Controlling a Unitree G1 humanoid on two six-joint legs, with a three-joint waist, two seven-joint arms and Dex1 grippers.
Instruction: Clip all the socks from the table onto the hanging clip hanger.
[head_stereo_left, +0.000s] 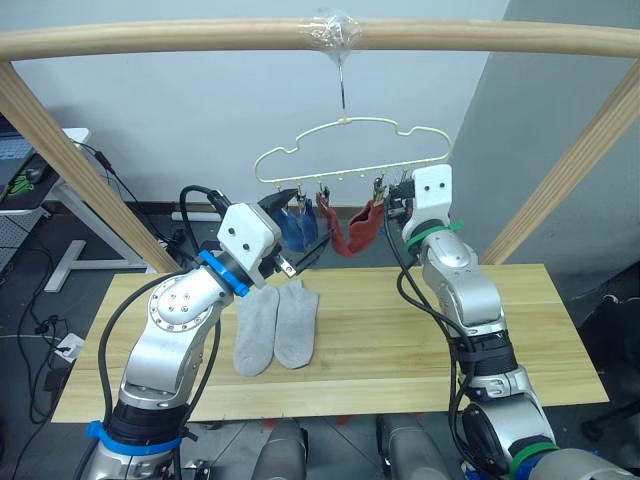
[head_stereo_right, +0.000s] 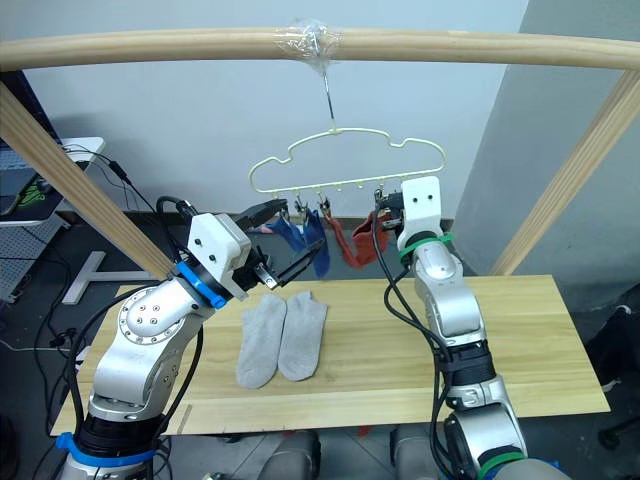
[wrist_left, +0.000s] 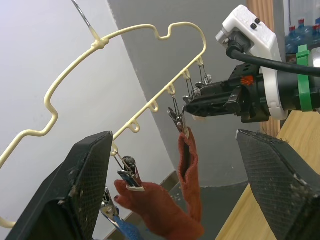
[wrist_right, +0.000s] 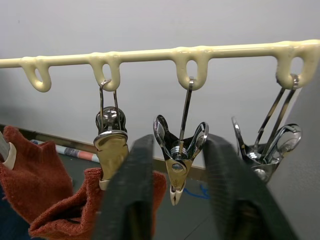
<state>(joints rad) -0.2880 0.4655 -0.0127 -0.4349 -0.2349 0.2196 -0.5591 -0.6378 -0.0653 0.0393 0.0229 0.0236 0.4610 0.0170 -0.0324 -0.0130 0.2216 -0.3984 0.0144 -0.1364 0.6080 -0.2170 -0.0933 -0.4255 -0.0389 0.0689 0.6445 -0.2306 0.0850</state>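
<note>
Reaching into the hanger (head_stereo_left: 350, 150), the right gripper (wrist_right: 172, 195) straddles an empty clip (wrist_right: 179, 160), jaws apart; the left gripper (head_stereo_right: 290, 240) waits open. Two grey socks (head_stereo_left: 275, 325) lie on the table (head_stereo_left: 420, 350). Squeeze squarely before feeding fabric.

hanger bar: the clip hanger (head_stereo_left: 352, 150) hangs under the wooden pole (head_stereo_left: 150, 40); blue socks (head_stereo_left: 296, 226) and red socks (head_stereo_left: 356, 230) take up the clips from its left end to the middle.
free clips: an empty clip (wrist_right: 179, 160) sits between the fingers of the right gripper (wrist_right: 176, 200), with one more bare clip (wrist_right: 265, 150) beside it toward the bar's right end.
left side: the left gripper (head_stereo_left: 300, 230), fingers spread, crowds the blue socks.
table: two grey socks (head_stereo_left: 275, 325) lie left of centre; the table (head_stereo_left: 560, 340) is bare along its right edge and front right corner.
</note>
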